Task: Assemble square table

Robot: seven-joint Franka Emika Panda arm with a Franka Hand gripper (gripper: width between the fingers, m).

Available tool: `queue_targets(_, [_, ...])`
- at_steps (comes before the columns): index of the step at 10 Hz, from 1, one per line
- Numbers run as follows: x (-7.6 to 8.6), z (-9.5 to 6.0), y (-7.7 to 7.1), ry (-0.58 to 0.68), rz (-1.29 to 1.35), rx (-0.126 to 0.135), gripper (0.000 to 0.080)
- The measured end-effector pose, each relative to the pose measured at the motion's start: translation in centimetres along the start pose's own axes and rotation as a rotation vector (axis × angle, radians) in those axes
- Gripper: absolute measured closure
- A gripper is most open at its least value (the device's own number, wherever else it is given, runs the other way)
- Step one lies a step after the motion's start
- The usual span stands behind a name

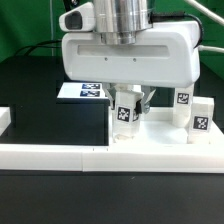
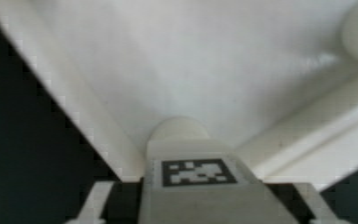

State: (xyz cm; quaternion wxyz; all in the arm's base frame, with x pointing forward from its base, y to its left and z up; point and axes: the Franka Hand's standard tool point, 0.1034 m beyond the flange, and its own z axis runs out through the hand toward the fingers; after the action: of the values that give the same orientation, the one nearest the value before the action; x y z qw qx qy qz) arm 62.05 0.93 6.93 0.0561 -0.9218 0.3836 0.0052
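My gripper (image 1: 131, 106) hangs over the white square table top (image 1: 160, 134) and is shut on one white tagged leg (image 1: 126, 114), which stands upright. In the wrist view that leg (image 2: 197, 172) fills the space between my fingers (image 2: 108, 200), its tag facing the camera, and my gripper (image 2: 199, 204) sits low around it. The table top (image 2: 167, 60) spreads pale behind the leg, with a raised rim (image 2: 336, 100) to one side. Two more tagged legs (image 1: 183, 100) (image 1: 201, 120) stand upright at the exterior view's right.
The long low white border wall (image 1: 90, 156) runs along the front. The marker board (image 1: 84, 92) lies flat behind, on the exterior view's left. A small white block (image 1: 5, 120) sits at the far left edge on the black table.
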Motion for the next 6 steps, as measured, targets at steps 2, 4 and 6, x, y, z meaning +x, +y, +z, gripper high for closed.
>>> queue_targets(2, [0.26, -0.02, -0.05, -0.008, 0.333, 0.015, 0.0509])
queue_targets(4, [0.33, 0.08, 0.06, -0.073, 0.746, 0.07, 0.0509])
queue_targets(6, [0.05, 0.17, -0.33, -0.096, 0.916, 0.08, 0.0509])
